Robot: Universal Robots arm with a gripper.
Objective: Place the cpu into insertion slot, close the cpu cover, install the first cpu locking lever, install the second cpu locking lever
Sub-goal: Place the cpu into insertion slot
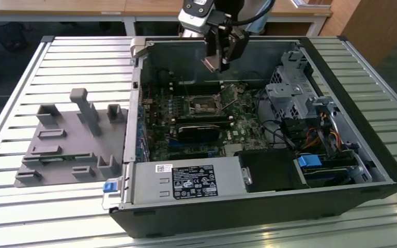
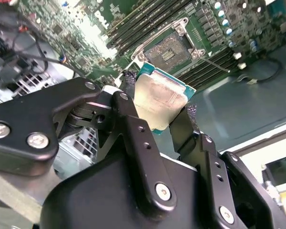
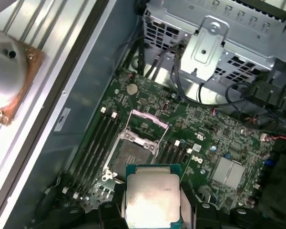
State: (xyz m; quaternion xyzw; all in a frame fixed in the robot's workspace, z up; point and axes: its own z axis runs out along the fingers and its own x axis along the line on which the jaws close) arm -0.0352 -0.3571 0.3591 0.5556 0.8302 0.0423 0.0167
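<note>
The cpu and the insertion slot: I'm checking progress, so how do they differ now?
The cpu is clamped in the pincer, clear of the green motherboard; the insertion slot sits fixed in it. The cpu shows a pale metal face with a teal edge; the insertion slot has a dark centre inside a silvery rim. Both are square and look close in footprint.

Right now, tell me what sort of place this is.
Likely a robotics lab bench for computer assembly: an opened computer case lies on a slatted metal table, a grey fixture block beside it, and the gripper holds the cpu above the motherboard.
</note>
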